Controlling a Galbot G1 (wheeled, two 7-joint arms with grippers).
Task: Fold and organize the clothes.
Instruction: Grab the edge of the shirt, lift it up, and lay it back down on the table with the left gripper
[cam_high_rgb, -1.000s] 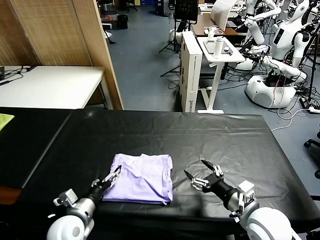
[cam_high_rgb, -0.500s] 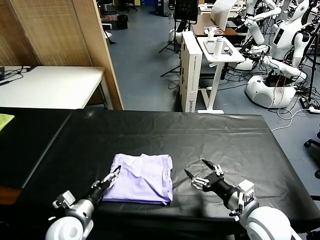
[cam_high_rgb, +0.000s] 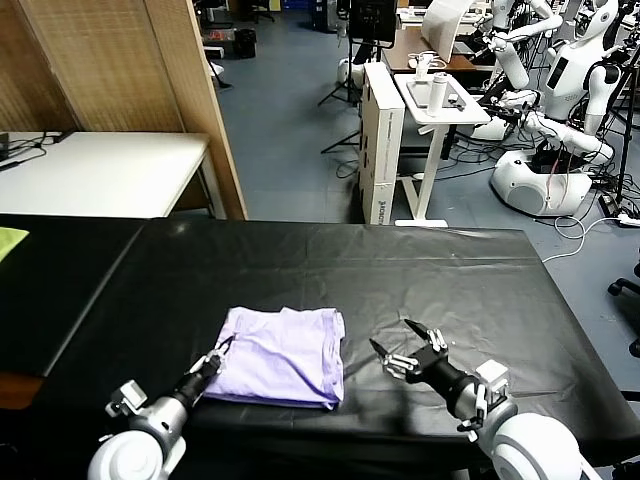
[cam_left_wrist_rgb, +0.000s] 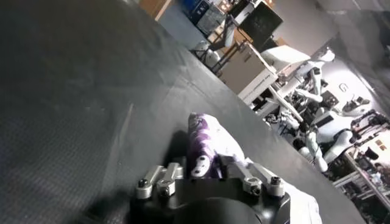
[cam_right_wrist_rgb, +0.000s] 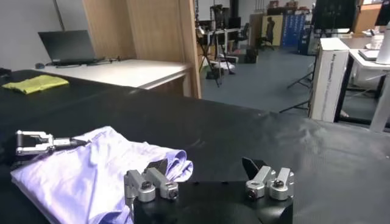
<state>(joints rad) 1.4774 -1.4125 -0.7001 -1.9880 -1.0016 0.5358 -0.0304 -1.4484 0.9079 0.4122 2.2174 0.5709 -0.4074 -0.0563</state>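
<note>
Mid-fold: shirt (cam_high_rgb: 282, 357) lying folded on the table (cam_high_rgb: 470, 280). Left gripper (cam_high_rgb: 217, 353) closing on shirt's left edge; right gripper (cam_high_rgb: 398, 350) spread wide beside it, holding nothing. Next, probably pinching that edge.

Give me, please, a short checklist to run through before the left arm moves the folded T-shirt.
1. Left pincer shut on the T-shirt's left edge: not yet, its fingers are still closing on the cloth.
2. How many layers are caught: cannot tell.
3. Right pincer open and off the cloth: ok, it is over the black table beside the shirt.
4. T-shirt folded compactly: ok.
5. Yellow-green scrap away from the work: ok, far left.
</note>
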